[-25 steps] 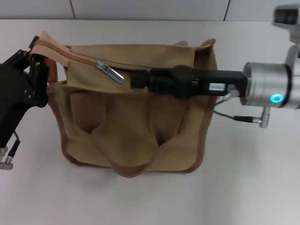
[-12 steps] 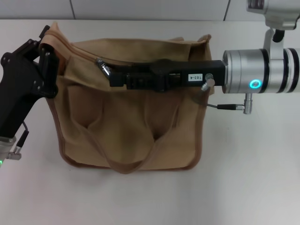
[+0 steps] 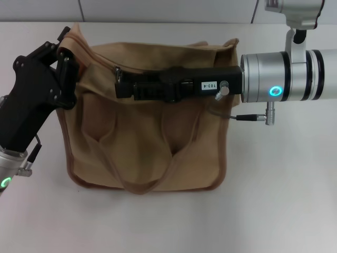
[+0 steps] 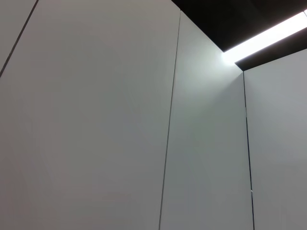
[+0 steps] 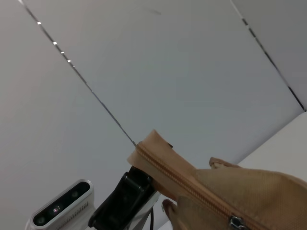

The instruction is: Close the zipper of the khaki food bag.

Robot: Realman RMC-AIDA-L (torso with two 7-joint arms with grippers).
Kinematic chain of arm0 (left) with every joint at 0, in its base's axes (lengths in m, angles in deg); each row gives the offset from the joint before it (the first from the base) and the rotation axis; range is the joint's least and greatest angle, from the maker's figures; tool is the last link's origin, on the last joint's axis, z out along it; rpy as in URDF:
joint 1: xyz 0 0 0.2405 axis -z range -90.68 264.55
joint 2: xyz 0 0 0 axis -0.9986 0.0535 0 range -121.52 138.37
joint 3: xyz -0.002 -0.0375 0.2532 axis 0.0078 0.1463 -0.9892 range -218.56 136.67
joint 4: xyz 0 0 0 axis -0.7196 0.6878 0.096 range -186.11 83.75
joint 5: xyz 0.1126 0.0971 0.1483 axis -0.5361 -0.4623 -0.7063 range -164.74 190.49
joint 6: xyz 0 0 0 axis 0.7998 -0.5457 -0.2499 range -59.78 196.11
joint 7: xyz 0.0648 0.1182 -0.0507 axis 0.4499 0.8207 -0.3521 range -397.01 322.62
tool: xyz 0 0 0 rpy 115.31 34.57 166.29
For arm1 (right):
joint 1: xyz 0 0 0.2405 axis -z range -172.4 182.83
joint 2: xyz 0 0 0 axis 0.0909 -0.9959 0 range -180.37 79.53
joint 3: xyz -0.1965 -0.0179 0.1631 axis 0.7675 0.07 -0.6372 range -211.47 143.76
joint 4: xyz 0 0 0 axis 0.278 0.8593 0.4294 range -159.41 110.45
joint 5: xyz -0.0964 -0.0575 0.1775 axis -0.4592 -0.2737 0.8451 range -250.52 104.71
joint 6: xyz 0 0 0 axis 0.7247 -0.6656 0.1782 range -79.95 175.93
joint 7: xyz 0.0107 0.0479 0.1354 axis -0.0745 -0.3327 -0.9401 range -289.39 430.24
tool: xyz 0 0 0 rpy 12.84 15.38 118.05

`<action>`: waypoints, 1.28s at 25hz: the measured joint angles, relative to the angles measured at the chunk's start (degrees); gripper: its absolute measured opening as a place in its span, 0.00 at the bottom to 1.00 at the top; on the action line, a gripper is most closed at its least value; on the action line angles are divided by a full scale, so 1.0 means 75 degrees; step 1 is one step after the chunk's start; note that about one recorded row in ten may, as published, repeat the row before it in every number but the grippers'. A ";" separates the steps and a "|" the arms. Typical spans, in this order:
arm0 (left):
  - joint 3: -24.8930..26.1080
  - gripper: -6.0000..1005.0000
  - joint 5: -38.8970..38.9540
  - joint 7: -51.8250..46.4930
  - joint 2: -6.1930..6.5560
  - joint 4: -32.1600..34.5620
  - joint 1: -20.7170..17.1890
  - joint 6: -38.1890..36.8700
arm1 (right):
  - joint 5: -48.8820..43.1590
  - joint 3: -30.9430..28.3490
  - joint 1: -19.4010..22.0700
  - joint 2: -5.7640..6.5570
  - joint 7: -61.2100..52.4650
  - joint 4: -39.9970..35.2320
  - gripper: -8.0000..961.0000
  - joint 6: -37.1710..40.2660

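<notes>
The khaki food bag (image 3: pixel 147 142) lies on the white table with its handles toward me. My left gripper (image 3: pixel 62 52) is shut on the bag's top left corner, holding it up. From the right, my right gripper (image 3: pixel 119 84) reaches across the bag's top edge, and its tip meets the silver pull (image 3: pixel 117 70) of the zipper and is still part open. In the right wrist view the zipper (image 5: pixel 192 189) runs from the raised corner down to the pull (image 5: pixel 236 223), with the left gripper (image 5: pixel 124 199) on the corner behind it.
The white table (image 3: pixel 279 200) surrounds the bag, and a wall rises behind it. A thin cable (image 3: pixel 231 117) hangs under the right wrist. The left wrist view shows only wall panels and a ceiling light.
The right gripper has slid left along the bag's top until its tip reached the pull. The left gripper has moved up and right with the bag's corner.
</notes>
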 joint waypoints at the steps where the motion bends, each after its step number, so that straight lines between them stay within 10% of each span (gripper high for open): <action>1: 0.0009 0.03 0.0000 0.0001 0.0002 -0.0001 0.0002 0.0002 | 0.0000 0.0000 0.0003 0.0000 -0.0017 -0.0003 0.52 -0.0009; 18: 0.0027 0.03 0.0005 0.0003 -0.0002 -0.0012 0.0006 0.0020 | -0.0033 0.0121 0.0011 0.0001 0.0077 -0.0055 0.50 0.0053; 32: 0.0023 0.03 0.0004 0.0002 -0.0005 -0.0014 -0.0035 0.0010 | -0.0030 0.0138 -0.0003 -0.0009 0.0201 -0.0083 0.12 0.0066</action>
